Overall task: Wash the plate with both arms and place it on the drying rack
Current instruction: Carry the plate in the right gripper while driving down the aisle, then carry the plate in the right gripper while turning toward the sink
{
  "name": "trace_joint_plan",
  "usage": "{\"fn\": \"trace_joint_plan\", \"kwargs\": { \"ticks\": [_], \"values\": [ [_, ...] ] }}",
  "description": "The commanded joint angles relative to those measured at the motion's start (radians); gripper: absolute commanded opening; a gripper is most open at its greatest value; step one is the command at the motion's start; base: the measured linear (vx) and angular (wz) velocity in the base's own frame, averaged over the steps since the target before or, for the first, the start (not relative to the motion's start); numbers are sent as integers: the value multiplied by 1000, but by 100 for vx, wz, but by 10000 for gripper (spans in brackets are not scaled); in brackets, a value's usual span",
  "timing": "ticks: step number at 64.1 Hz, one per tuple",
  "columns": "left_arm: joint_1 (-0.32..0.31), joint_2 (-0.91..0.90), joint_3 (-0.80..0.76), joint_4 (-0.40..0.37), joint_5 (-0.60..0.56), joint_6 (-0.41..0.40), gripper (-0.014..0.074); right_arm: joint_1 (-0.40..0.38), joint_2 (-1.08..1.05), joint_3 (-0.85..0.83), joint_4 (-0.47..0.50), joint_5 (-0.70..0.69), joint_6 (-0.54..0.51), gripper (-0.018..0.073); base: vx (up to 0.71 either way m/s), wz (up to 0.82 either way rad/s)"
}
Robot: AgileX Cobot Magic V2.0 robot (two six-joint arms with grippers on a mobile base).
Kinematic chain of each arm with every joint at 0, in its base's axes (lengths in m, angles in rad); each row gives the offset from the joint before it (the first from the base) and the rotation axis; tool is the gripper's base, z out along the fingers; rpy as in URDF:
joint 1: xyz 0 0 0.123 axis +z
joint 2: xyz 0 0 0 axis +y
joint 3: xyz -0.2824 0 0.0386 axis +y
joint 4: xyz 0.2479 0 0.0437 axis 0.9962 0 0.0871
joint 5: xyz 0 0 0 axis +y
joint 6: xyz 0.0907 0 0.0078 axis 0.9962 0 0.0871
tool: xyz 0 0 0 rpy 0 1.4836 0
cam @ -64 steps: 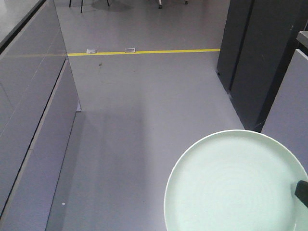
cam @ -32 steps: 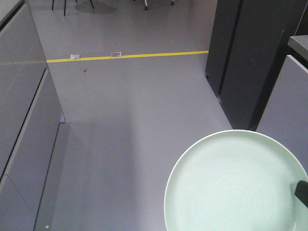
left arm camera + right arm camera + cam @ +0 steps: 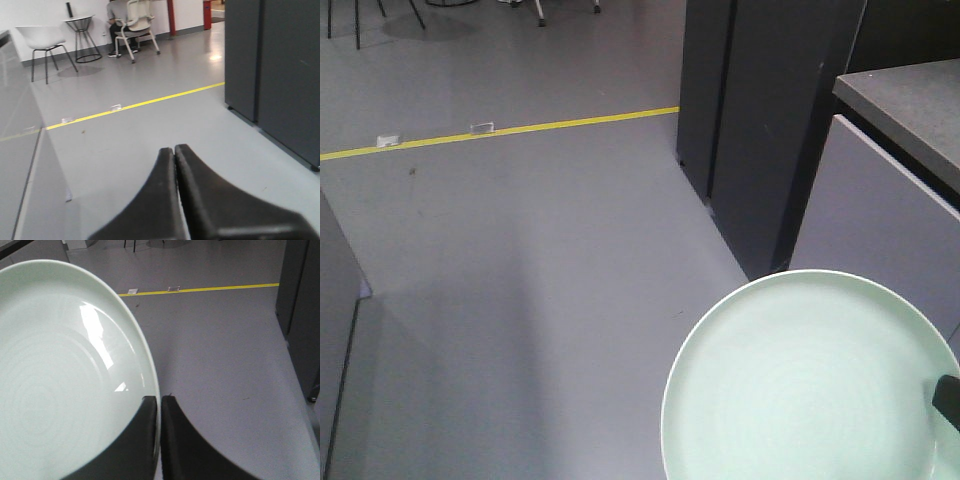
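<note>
The plate (image 3: 810, 380) was held above the grey floor (image 3: 520, 300), at the lower right of the front view, with a dark cabinet (image 3: 760, 120) beyond it. The right gripper (image 3: 159, 405) was clamped on its rim (one finger over the plate's face, the other outside the edge). The left gripper (image 3: 174, 150) had its fingers pressed together on nothing, pointing towards the yellow floor line (image 3: 140, 104).

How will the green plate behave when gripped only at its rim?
The plate looks glazed and glossy, so it probably is slippery. The right gripper pinches only its rim, so it may tilt or slide out. It seems rigid and likely breakable.
</note>
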Motion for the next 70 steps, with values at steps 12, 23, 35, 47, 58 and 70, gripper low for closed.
{"fn": "trace_joint_plan", "kwargs": {
  "ticks": [12,23,35,47,58,70],
  "values": [
    [-8,-13,-26,-3,-70,-9,-6,-3,8,-27,20,-68,-1,-1,16,-32],
    [-8,-13,-26,-3,-70,-9,-6,-3,8,-27,20,-68,-1,-1,16,-28],
    [-8,-13,-26,-3,-70,-9,-6,-3,8,-27,20,-68,-1,-1,15,-26],
    [-8,-13,-26,-3,-70,-9,-6,-3,8,-27,20,-68,-1,-1,14,-26],
    [-8,-13,-26,-3,-70,-9,-6,-3,8,-27,20,-68,-1,-1,13,-28],
    [-8,-13,-26,-3,-70,-9,-6,-3,8,-27,20,-68,-1,-1,11,-29]
  ]
}}
